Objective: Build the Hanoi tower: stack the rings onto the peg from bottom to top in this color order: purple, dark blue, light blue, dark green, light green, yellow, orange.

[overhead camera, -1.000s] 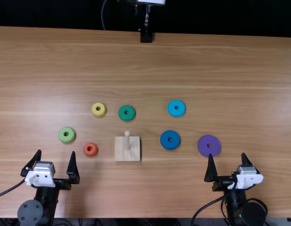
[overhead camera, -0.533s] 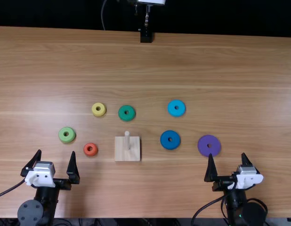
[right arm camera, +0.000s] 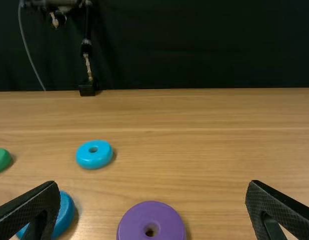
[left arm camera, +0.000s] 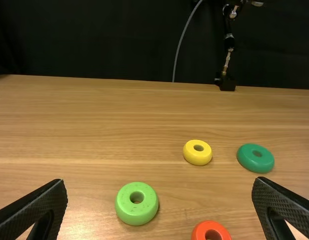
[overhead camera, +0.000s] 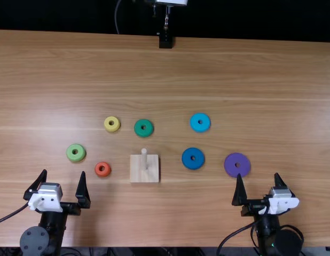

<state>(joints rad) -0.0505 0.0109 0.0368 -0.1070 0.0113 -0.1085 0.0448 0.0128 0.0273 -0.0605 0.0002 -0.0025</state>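
the left tool and the right tool both stand with their fingers spread wide, holding nothing, at the near side of the surface. the purple ring lies flat just beyond the right tool. the peg stands upright on its wooden block, between the two arms. to its right are the dark blue ring and light blue ring; beyond it, the dark green ring; to its left, the yellow ring, light green ring and orange ring.

stacking has not begun, and purple should come first, likely by the right tool. it looks like painted wood or hard plastic: light, stiff, hard to damage, but smooth enough to slip or tip under an off-centre pinch. best to grip low across its full width, on opposite sides of the rounded rim, keeping it level and the hole free for the peg. the orange one, being smallest, gives the least rim to hold.
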